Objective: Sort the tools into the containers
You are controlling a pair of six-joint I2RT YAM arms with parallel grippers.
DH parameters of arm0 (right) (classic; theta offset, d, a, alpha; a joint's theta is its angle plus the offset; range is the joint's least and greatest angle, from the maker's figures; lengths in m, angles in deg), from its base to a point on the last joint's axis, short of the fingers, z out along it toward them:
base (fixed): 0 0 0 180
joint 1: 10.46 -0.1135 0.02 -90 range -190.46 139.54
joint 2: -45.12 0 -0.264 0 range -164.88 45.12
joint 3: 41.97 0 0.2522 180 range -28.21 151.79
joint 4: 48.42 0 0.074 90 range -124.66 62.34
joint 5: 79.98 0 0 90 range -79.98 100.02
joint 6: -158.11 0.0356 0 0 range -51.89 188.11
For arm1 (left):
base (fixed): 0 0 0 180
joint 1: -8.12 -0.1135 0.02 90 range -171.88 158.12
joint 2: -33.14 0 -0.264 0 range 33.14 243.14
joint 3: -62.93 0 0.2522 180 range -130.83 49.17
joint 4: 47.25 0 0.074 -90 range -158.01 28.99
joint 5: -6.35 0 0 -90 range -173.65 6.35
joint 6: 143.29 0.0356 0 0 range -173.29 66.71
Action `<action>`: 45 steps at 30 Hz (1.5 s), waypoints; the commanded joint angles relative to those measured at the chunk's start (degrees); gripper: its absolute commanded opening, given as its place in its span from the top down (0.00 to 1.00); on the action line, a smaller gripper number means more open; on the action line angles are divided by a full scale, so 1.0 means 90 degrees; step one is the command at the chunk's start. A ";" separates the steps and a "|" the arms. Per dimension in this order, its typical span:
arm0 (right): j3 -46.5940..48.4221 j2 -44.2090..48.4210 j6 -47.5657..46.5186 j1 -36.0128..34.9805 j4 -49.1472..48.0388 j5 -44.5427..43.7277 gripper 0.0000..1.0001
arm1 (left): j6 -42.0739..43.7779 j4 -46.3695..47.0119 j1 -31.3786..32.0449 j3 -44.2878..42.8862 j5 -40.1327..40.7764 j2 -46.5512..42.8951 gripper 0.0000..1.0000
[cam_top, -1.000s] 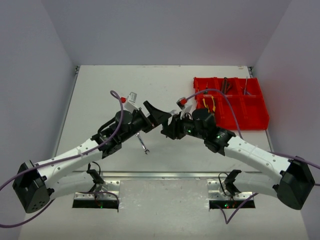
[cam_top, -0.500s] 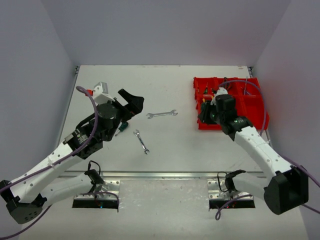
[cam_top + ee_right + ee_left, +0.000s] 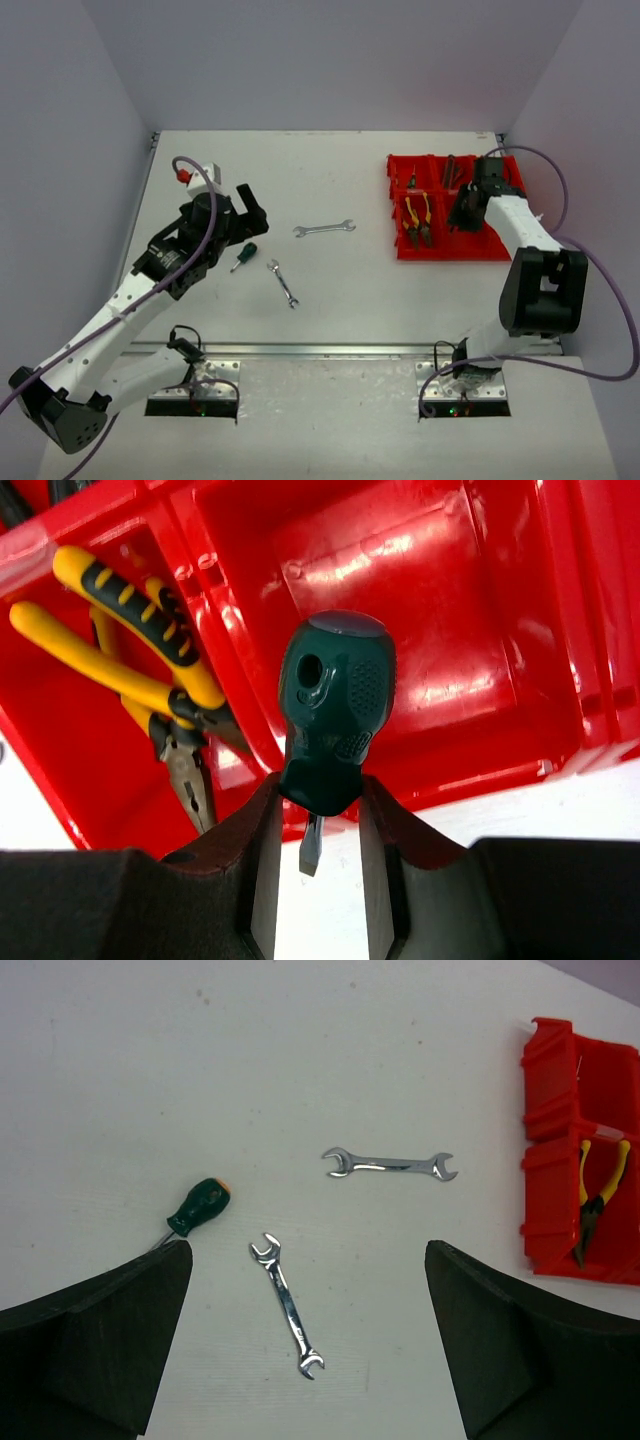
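Note:
My right gripper [image 3: 318, 800] is shut on a stubby dark green screwdriver [image 3: 335, 710], held over the red compartment bin [image 3: 440, 630]; in the top view the gripper [image 3: 463, 212] hangs over the bin [image 3: 510, 235]. Yellow-handled pliers [image 3: 130, 650] lie in a left compartment, also seen from above [image 3: 418, 215]. My left gripper [image 3: 240, 215] is open and empty above the table. Below it lie a green screwdriver [image 3: 198, 1207], a near silver wrench [image 3: 287, 1305] and a far silver wrench [image 3: 390, 1165]; its own view shows the gripper [image 3: 305, 1345] wide open.
From above, the green screwdriver [image 3: 243, 255] and both wrenches [image 3: 323, 229] [image 3: 283, 282] lie mid-table, left of the bin. More tools sit in the bin's back compartments [image 3: 450, 170]. Walls enclose the table on three sides.
Both grippers met at the table's middle a second ago. The right arm has swung right to over the bin carrying the screwdriver. The left arm has drawn back left, open.

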 commanded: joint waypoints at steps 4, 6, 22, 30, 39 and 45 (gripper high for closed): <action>0.0818 -0.0505 -0.0172 0.0149 0.0459 -0.0117 0.86 | 0.0639 0.0023 -0.0177 0.0124 -0.0526 0.0310 0.00; 0.0781 -0.0492 -0.0172 0.0149 0.0454 -0.0158 0.39 | 0.0639 0.0050 -0.0251 0.0119 -0.0485 0.0380 0.00; 0.0080 0.1528 -0.0593 -0.1156 -0.0163 0.1874 0.01 | 0.1581 -0.0218 -0.1317 -0.0757 -0.1119 0.3125 0.00; -0.0452 0.2170 -0.0831 -0.1495 -0.0835 0.3411 0.01 | 0.2106 -0.0783 -0.1457 -0.1409 -0.1349 0.4849 0.00; -0.0586 0.2390 -0.0903 -0.1501 -0.1013 0.3524 0.01 | 0.2308 -0.0372 -0.2010 -0.1006 -0.2404 0.5543 0.10; -0.0675 0.2572 -0.0933 -0.1492 -0.1095 0.3540 0.01 | 0.2355 -0.0274 -0.2137 -0.0875 -0.2341 0.6235 0.41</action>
